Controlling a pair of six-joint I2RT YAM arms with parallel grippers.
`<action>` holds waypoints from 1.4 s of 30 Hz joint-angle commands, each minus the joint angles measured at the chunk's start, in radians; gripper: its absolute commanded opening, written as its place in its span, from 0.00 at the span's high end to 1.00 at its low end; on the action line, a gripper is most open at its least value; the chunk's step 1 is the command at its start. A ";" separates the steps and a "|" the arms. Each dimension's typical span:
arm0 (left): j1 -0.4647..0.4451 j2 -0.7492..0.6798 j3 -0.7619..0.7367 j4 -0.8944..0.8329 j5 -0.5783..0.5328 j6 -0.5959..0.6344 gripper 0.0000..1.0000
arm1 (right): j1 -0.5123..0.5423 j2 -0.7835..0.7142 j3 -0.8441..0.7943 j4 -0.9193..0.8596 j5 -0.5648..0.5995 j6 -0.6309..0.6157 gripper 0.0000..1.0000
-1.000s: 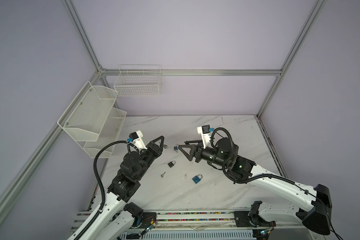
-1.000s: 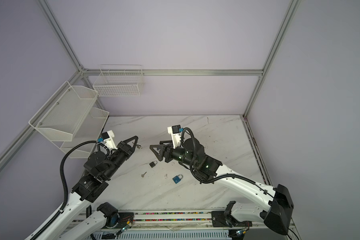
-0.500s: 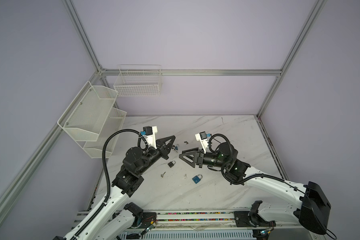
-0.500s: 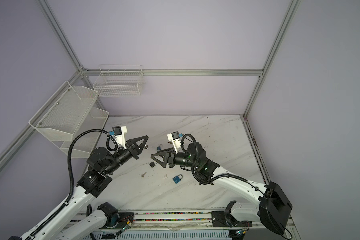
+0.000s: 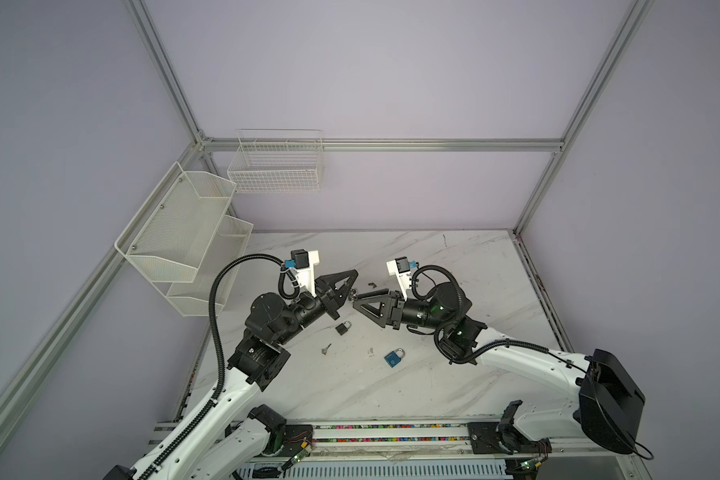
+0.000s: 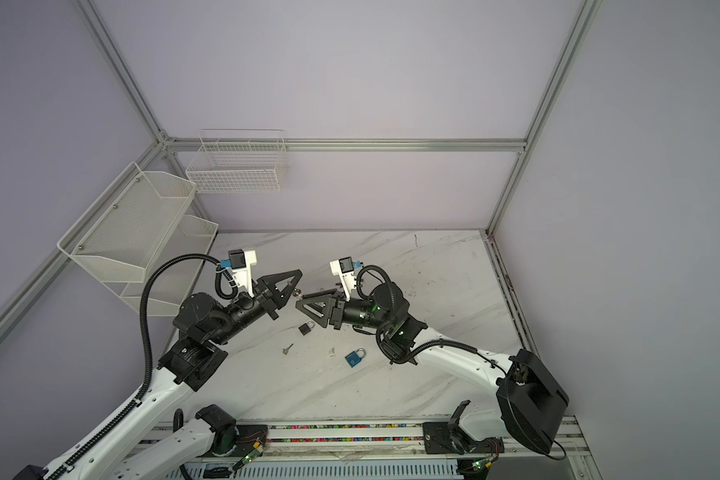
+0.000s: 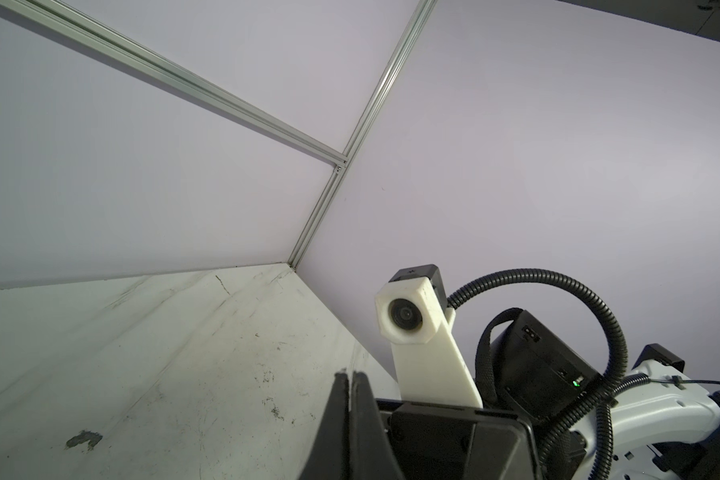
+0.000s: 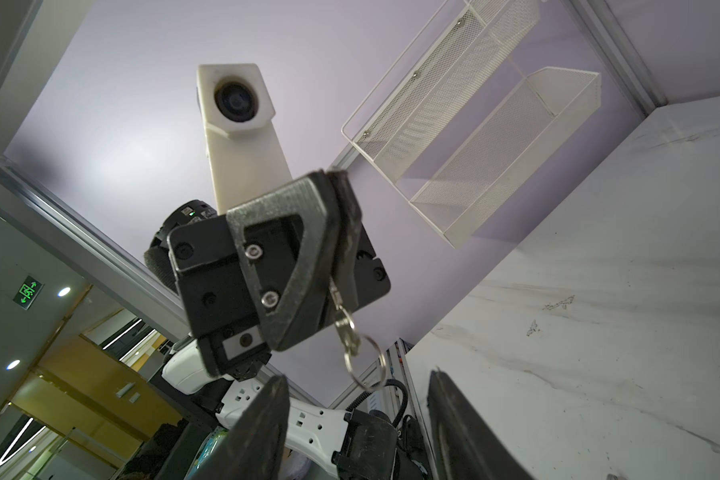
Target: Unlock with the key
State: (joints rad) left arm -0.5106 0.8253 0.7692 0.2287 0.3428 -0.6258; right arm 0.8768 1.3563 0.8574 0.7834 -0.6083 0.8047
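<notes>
My left gripper (image 5: pixel 352 278) (image 6: pixel 297 277) is shut on a small silver key (image 8: pixel 344 328) and holds it above the middle of the table. The key's ring (image 8: pixel 368 363) dangles below it. In the left wrist view the fingers (image 7: pixel 341 399) are pressed together and the key is hidden. My right gripper (image 5: pixel 355 302) (image 8: pixel 358 399) faces it tip to tip, open, jaws either side of the hanging ring without touching it. A black padlock (image 5: pixel 342 328) (image 6: pixel 306 328) and a blue padlock (image 5: pixel 393 358) (image 6: pixel 354 359) lie on the table below.
A loose second key (image 5: pixel 326 349) lies left of the blue padlock, and small dark scraps (image 5: pixel 372 285) lie nearby. White mesh shelves (image 5: pixel 184 245) hang on the left wall and a wire basket (image 5: pixel 277 166) on the back wall.
Both grippers have come together over the table's middle, the left one carrying the key to the right. The right jaws have narrowed around the ring.
</notes>
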 commanded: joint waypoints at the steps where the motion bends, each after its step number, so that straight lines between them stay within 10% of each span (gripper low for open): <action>1: 0.004 0.008 0.003 0.066 0.039 -0.009 1.00 | -0.003 0.012 0.027 0.099 -0.019 0.026 0.48; 42: 0.004 0.019 0.009 0.054 0.032 0.016 1.00 | -0.004 -0.008 0.007 0.112 0.090 0.001 0.96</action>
State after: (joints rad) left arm -0.5098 0.8501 0.7696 0.2481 0.3710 -0.6334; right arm 0.8761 1.3911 0.8635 0.8665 -0.5591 0.8059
